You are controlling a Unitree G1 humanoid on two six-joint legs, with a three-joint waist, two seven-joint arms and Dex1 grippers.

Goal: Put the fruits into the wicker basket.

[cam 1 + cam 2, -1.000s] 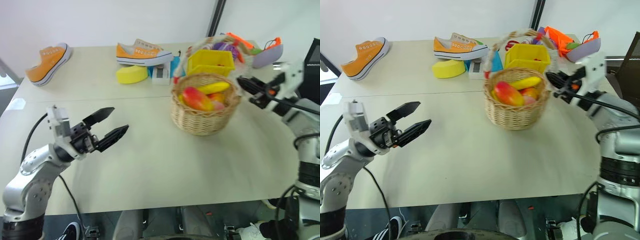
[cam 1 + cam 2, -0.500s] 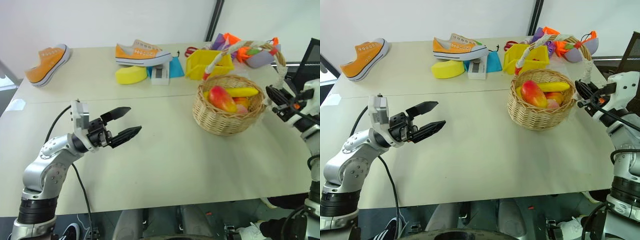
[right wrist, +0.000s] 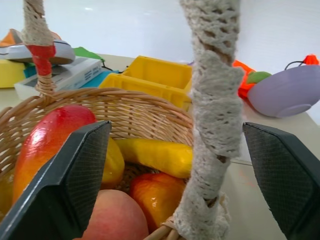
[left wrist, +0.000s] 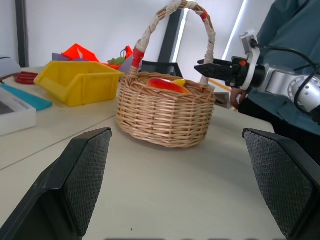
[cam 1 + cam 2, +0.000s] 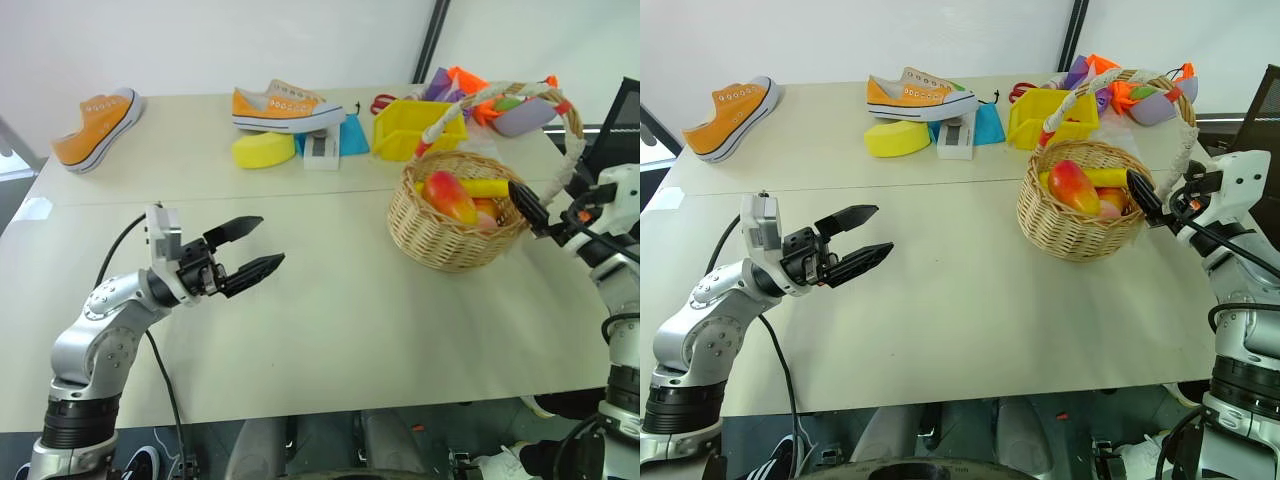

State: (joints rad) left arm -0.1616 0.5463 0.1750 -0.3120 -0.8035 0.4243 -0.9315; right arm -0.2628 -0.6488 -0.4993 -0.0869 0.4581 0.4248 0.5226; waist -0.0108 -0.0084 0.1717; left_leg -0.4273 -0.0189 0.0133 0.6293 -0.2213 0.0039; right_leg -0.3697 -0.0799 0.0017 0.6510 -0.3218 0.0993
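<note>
The wicker basket stands on the table at the right, and its white-wrapped handle rises upright. Inside lie the fruits: a red-and-yellow mango, a yellow banana and other round fruit. My right gripper is at the basket's right rim. It is open, with its fingers spread on either side of the handle's base and not touching it. My left gripper hangs open and empty over the table's left half, pointing at the basket.
Two orange shoes, a pale yellow sponge block, a white box and a yellow plastic bin line the far side. A purple bowl and orange items sit behind the basket. Bare tabletop lies between my arms.
The basket slid right from mid-table and its handle stayed upright. My right gripper, shut at the handle before, has opened. My left gripper shifted slightly right, then held still.
</note>
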